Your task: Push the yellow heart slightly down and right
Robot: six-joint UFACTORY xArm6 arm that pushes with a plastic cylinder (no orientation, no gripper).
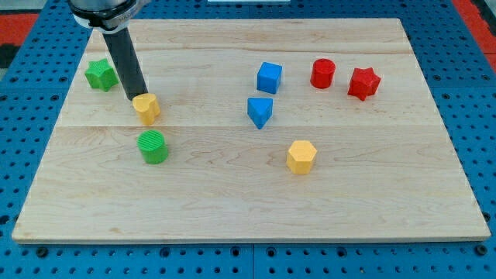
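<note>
One pale wooden board (pixel 256 194) carries everything here, lying on a blue pegboard bench (pixel 31 124). My dark straight rod comes down from the view's top left, and my tip (pixel 137 98) sits at the upper-left edge of the small yellow heart-shaped block (pixel 146 107), touching it or as good as. There are no jaws to open or close, so the tip holds nothing and only presses sideways.

The yellow heart-shaped block lies at the board's left, with a green ribbed cylinder (pixel 153 146) just below it and a green star-shaped block (pixel 101 74) near, up and to the view's left.

To do this well, I judge the tip should stay behind the heart's upper-left side and travel a short way toward the view's lower right. The line should keep right enough to miss the cylinder.
</note>
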